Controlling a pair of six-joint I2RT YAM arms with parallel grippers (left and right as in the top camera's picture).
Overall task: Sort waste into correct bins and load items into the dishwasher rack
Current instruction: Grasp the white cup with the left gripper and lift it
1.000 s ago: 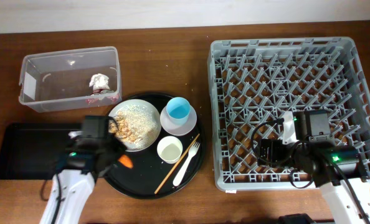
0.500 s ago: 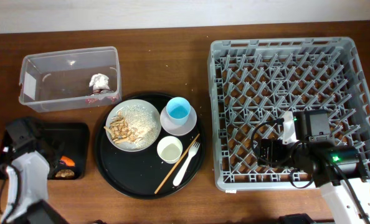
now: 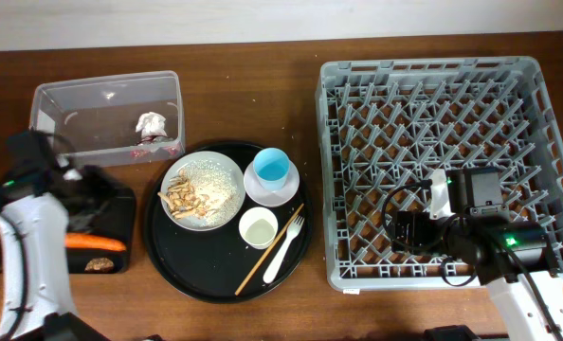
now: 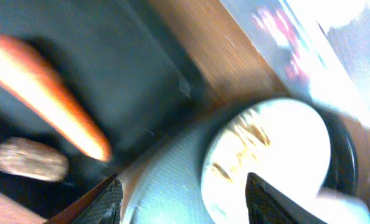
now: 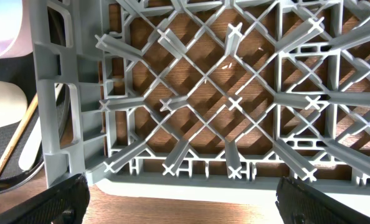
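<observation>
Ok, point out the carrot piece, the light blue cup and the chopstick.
carrot piece (image 3: 97,242), overhead view, middle of its length.
light blue cup (image 3: 272,168), overhead view, inside of the cup.
chopstick (image 3: 262,260), overhead view, lower half of its shaft.

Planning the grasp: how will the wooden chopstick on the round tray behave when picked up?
The chopstick looks thin and stiff, likely light. Lying flat on the round black tray, it may roll or slide from closing jaws. The fork close beside could get nudged.
</observation>
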